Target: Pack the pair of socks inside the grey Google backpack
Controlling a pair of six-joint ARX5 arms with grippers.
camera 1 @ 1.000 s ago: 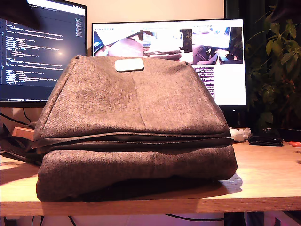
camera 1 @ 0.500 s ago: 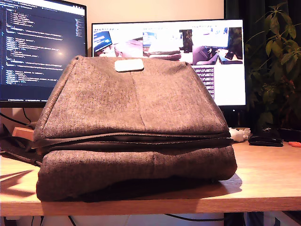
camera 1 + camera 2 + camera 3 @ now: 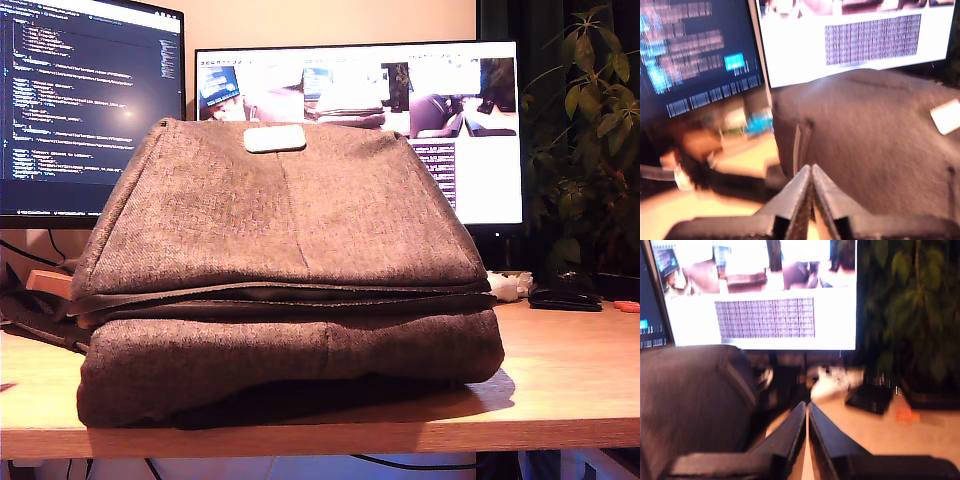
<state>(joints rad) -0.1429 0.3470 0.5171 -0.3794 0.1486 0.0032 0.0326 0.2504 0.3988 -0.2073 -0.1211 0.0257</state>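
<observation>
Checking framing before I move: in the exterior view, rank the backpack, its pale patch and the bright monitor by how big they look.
1. Grey backpack, largest; it sits nearest the camera, which inflates it.
2. Bright monitor, partly hidden behind the backpack, so its full size is unsure.
3. Pale patch, clearly smallest.

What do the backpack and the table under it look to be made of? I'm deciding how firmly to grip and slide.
The grey Google backpack looks like coarse woven fabric with a matte finish: a fine flecked weave shows, and it folds softly into layers. Its pale patch is smooth, perhaps rubber or leather; I cannot tell. The table looks like light wood or wood-look laminate, smooth, with faint grain lines.
</observation>
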